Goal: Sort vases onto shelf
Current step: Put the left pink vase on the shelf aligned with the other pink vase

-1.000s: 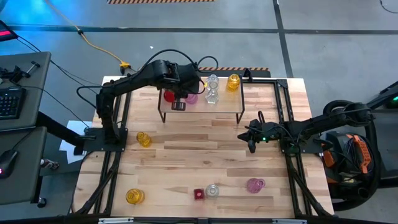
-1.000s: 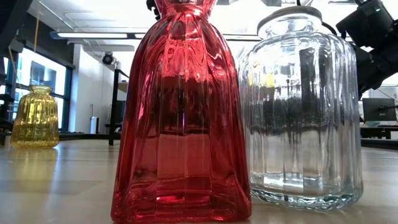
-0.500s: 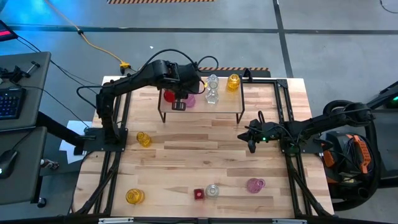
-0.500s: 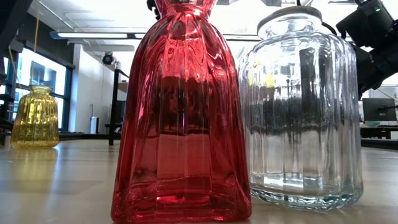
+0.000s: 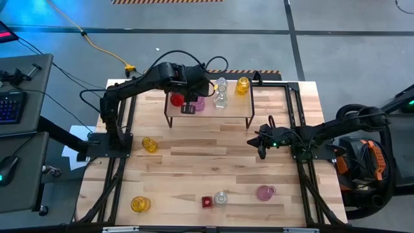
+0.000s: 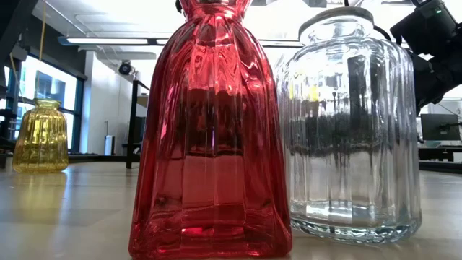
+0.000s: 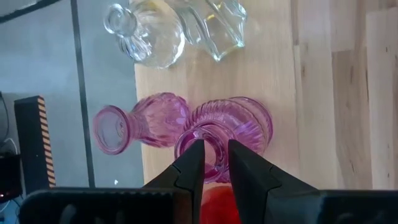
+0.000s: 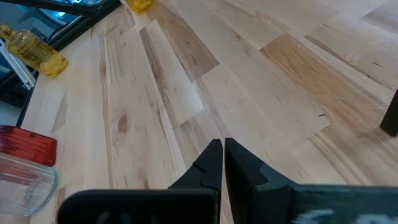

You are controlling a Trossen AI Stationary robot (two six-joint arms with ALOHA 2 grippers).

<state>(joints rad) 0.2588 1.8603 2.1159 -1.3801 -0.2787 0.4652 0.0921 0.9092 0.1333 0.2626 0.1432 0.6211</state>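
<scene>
The shelf point(image 5: 234, 111) stands at the table's far middle and carries a red vase point(image 5: 175, 99), two pink vases, two clear ones point(image 5: 221, 92) and a yellow one point(image 5: 242, 85). My left gripper point(image 7: 216, 158) hangs over the shelf's left part, slanting down, open. Its fingers stand astride the mouth rim of a pink vase point(image 7: 239, 121), which rests on its base beside the second pink vase point(image 7: 149, 121). Between the fingers, lower down, the red vase point(image 7: 214, 205) shows. My right gripper point(image 5: 261, 150) waits shut, low over the table's right middle. My left gripper comes from above, slanting down. One finger point(image 7: 194, 163) stands over the pink vase's mouth and the other outside its rim point(image 7: 225, 147). The vase stands on the shelf top. Whether either finger touches the rim, I cannot tell.
On the tabletop stand a yellow vase point(image 5: 149, 144) at the left, another yellow one point(image 5: 140, 204) near the front left, and a red point(image 5: 207, 202), a clear point(image 5: 221, 198) and a pink vase point(image 5: 265, 192) along the front. Bare wood lies between them and the shelf.
</scene>
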